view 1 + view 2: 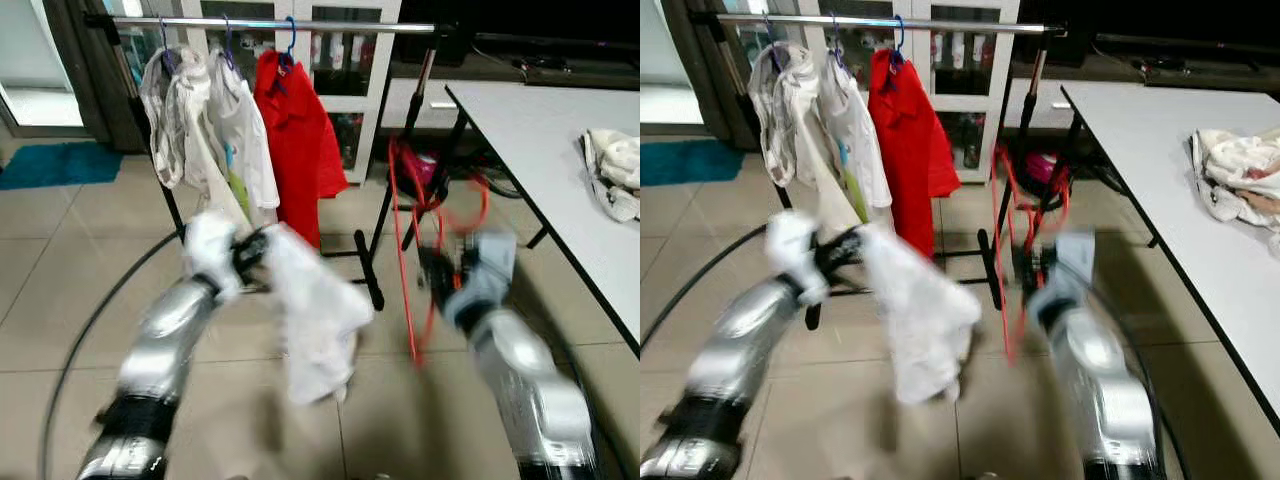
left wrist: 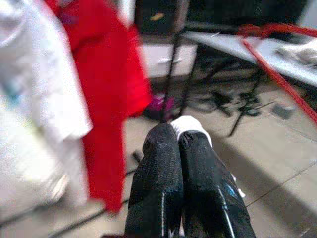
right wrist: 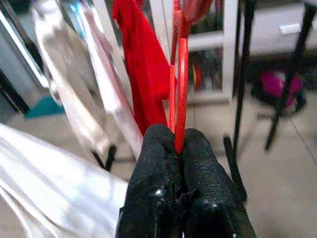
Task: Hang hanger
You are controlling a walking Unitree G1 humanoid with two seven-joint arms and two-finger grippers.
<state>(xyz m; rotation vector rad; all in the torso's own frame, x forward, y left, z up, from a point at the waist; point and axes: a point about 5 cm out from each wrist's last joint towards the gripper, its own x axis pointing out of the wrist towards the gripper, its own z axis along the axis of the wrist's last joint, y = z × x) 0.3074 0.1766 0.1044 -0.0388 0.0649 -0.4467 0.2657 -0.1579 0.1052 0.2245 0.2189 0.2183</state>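
Right wrist view: right gripper [image 3: 179, 144] is clenching a red hanger [image 3: 179, 74] between its fingers, before the rack [image 1: 270, 24]. Left gripper [image 2: 177, 136] is pinching a white garment [image 1: 310, 310], which is dangling low, in front of a red shirt [image 1: 297, 140] that is hanging from the rail. Table [image 1: 540, 130] is standing to the right.

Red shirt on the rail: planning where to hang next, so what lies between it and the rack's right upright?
Bare rail lies between the red shirt and the upright, in the eye views.
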